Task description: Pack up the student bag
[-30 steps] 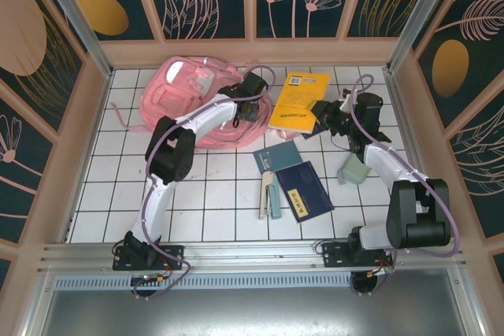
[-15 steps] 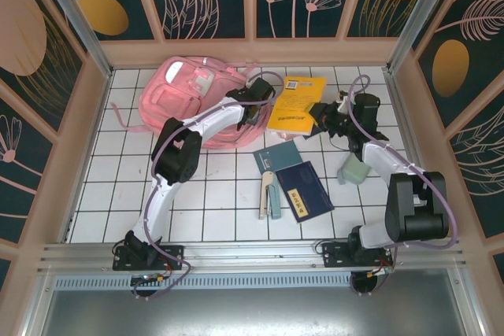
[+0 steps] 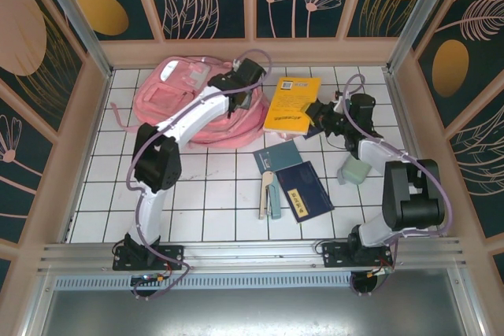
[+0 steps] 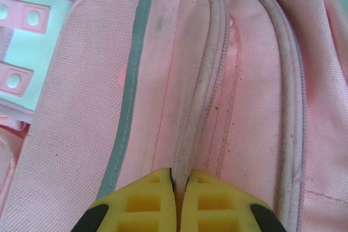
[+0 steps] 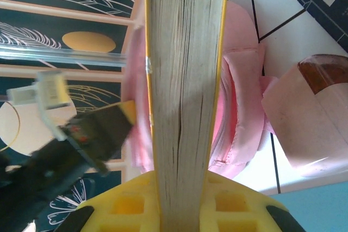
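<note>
One end effector, left, pinching student bag

**Hidden and cropped**

The left arm covers part of the bag from above. Up close the bag overruns every edge, its piping vanishing inside the left tool. The book in the right tool is cropped at the top.

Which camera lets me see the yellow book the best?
The top camera. It shows the yellow book's whole cover, lying between the pink bag and the right gripper. The right wrist camera sees its page edge up close, squeezed between the yellow fingers, so you can't read the cover there.
</note>
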### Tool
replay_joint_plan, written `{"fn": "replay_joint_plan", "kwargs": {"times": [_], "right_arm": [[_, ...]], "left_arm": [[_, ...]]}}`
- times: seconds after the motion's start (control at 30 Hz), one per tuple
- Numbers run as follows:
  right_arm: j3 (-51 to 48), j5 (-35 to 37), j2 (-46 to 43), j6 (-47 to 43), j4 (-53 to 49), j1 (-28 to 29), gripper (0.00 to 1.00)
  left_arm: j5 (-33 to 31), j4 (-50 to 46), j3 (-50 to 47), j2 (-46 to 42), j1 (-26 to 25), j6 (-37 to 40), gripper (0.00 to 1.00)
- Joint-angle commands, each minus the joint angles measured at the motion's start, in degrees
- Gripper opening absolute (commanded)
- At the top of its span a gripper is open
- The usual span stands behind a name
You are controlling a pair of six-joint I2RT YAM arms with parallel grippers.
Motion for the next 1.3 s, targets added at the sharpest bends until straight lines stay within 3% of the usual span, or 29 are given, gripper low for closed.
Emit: {"fn": "replay_joint_plan", "kwargs": {"times": [0.0, 0.4, 0.87, 1.27], "right_arm": [[1.06, -2.51, 1.37, 2.25, 9.87, 1.8, 0.0], [8.11, -0.62, 10.89, 7.91, 18.21, 10.24, 0.0], [27.72, 5.59, 28.77, 14.09, 21.08, 21.28, 0.0], [49.38, 11.09, 47.28, 21.2, 19.45, 29.09, 0.0]], "left_arm": [[1.75, -1.19, 3.6, -6.09, 3.43, -3.56, 0.0], [12.39, 1.27, 4.13, -13.26, 9.77, -6.4, 0.0], [26.08, 4.3, 8.88, -12.97, 11.78, -8.88, 0.0], [31.89, 5.8, 10.38, -11.52, 11.82, -12.23, 0.0]]}}
